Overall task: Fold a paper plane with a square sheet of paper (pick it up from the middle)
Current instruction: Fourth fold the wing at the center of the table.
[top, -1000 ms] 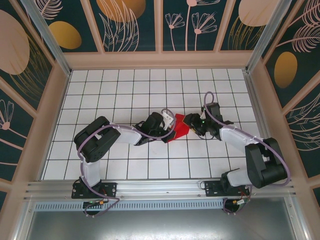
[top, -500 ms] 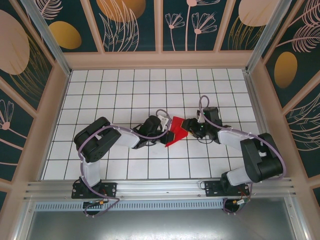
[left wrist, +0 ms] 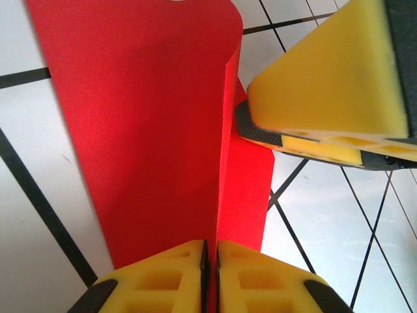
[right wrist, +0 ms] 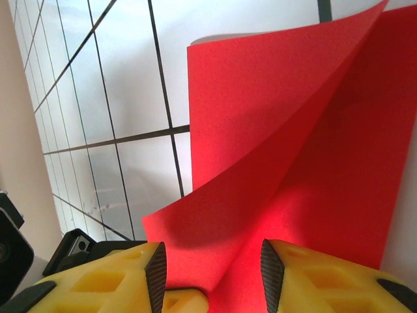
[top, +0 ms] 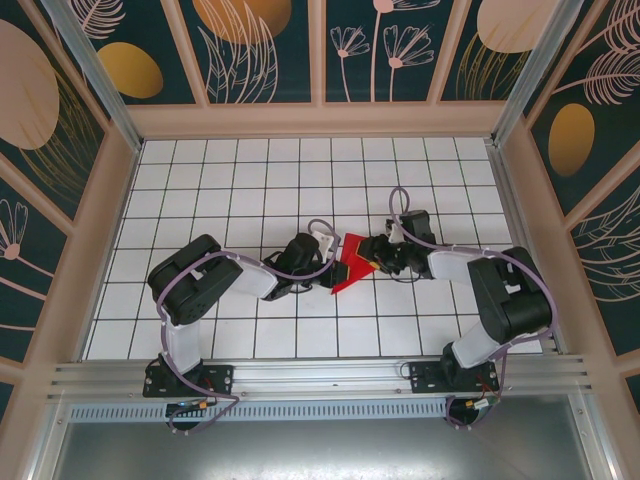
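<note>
The square sheet of paper (top: 350, 264) is bright red and lies bent over on itself at the middle of the white grid table (top: 250, 180). My left gripper (top: 330, 272) comes in from the left and is shut on the sheet's doubled edge; in the left wrist view the paper (left wrist: 150, 130) runs up from between the closed yellow fingers (left wrist: 210, 261). My right gripper (top: 375, 256) meets the sheet from the right. Its jaws (right wrist: 212, 277) stand apart, with a curled flap of the paper (right wrist: 293, 163) between them. The right gripper's yellow finger (left wrist: 326, 72) hangs over the sheet's right edge.
Wooden walls with patterned panels (top: 320, 120) enclose the table on three sides. An aluminium rail (top: 320, 375) runs along the near edge by both arm bases. Bare tiles (top: 300, 330) lie all round the paper.
The right arm has swung left and lower onto the sheet, and its jaws have narrowed. The paper has kept nearly the same flat, pointed fold. The left gripper kept its hold.
</note>
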Robot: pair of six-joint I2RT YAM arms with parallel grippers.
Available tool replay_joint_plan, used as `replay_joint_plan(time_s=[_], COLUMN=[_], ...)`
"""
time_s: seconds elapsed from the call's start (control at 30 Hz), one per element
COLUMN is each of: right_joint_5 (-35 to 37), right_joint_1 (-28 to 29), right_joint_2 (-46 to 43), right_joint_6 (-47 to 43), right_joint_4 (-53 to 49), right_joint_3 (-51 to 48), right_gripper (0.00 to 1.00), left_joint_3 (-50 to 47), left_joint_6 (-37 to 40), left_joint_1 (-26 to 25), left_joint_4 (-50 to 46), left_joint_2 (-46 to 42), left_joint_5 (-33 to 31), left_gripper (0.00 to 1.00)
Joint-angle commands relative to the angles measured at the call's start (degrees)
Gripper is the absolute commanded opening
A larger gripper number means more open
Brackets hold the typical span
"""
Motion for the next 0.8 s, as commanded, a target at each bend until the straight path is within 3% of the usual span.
replay_joint_plan(time_s=[0.0,0.27,0.6,0.77], right_joint_5=[-0.83,-0.81,1.66,3.60], right_joint_1=[0.56,0.90,2.25,2.70], right_joint_2=[1.49,3.96,6.83,7.08], right_joint_6=[-0.87,-0.51,-1.82,-2.60], right_joint_4=[0.91,0.59,-2.87,-5.17], right_joint_3=[1.77,2.86,4.74,5.32], right_gripper=[0.43,0.43,0.47,0.48], left_joint_3=[-0.90,-1.34,-0.35,-0.24], left_joint_6=[-0.80,-0.75,-1.52,-1.07], left_joint_1=[-0.06,-0.03,-0.01,0.04], left_joint_4=[1.92,1.74,1.36,-2.29], left_joint_2=[-1.68,-2.39,-2.03,-4.28], left_joint_5=[-0.47,-0.23,1.94,-0.47], left_gripper=[0.15,0.18,0.28,0.34])
